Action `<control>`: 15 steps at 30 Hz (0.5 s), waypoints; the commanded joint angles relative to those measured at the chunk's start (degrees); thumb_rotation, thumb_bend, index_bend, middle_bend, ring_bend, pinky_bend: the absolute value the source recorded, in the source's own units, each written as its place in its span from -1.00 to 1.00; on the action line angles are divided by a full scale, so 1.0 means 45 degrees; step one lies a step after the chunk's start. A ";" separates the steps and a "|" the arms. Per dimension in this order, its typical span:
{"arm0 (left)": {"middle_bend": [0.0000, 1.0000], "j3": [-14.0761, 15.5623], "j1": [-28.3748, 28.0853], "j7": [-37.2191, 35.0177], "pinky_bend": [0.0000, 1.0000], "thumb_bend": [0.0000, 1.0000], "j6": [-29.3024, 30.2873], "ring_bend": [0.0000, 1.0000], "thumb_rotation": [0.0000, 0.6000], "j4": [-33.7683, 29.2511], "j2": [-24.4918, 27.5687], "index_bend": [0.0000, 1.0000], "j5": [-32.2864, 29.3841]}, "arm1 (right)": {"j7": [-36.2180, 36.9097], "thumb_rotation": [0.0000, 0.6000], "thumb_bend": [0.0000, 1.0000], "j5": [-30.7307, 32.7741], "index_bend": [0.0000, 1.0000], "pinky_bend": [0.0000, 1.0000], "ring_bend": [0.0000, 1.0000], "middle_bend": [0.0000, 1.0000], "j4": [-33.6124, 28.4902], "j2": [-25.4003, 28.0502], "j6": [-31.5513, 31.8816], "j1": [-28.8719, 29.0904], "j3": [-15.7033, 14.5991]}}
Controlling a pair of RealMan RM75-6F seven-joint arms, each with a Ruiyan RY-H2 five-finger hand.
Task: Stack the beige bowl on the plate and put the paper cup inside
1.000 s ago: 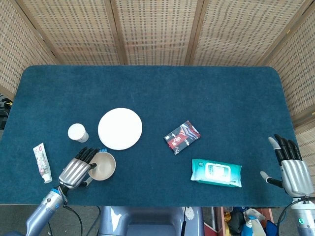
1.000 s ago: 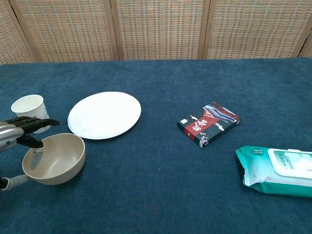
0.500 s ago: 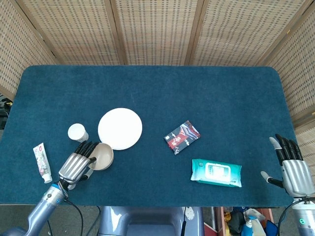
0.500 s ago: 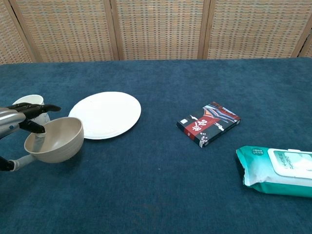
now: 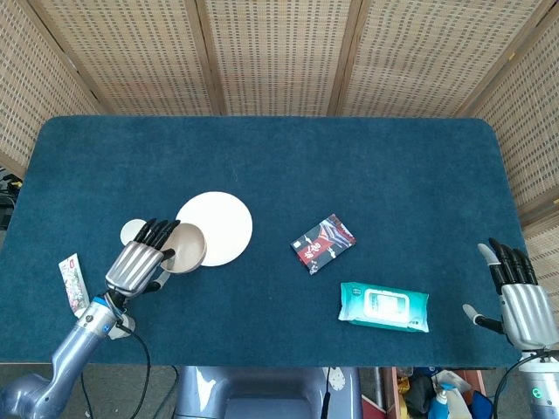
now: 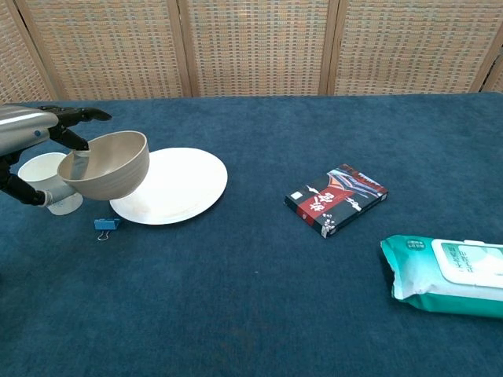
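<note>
My left hand [image 5: 137, 261] [image 6: 31, 129] holds the beige bowl [image 5: 187, 248] [image 6: 108, 164] by its rim, lifted off the table and tilted. The bowl hangs over the left edge of the white plate [image 5: 218, 228] [image 6: 177, 185]. The white paper cup [image 5: 132, 230] [image 6: 45, 174] stands upright just left of the plate, partly hidden behind the hand and bowl. My right hand [image 5: 519, 294] is open at the table's near right corner, away from all of these.
A small blue binder clip [image 6: 107, 225] lies on the cloth where the bowl stood. A tube [image 5: 71, 281] lies at the left. A dark packet [image 5: 323, 243] [image 6: 336, 199] and a teal wipes pack [image 5: 384, 305] [image 6: 445, 275] sit to the right.
My left hand has lifted the bowl off the table and carried it up toward the plate's left edge, uncovering the blue clip. The right hand has stayed put.
</note>
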 commanded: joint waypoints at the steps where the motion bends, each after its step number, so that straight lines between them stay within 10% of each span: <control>1: -1.00 -0.0505 -0.0664 0.0573 -0.99 -0.12 -0.0747 -1.00 1.00 0.0268 -0.0058 0.21 -0.1068 | 0.0103 1.00 -0.71 0.0046 -0.99 -1.00 -1.00 -1.00 0.0024 0.0022 -0.0028 0.0003 0.0017; 15: -0.98 -0.0863 -0.2945 0.3465 -0.97 -0.12 -0.1837 -1.00 1.00 0.2236 -0.2170 0.21 -0.4318 | 0.1005 1.00 -0.71 0.0092 -0.99 -1.00 -1.00 -1.00 0.0207 0.0169 -0.0040 -0.0005 0.0079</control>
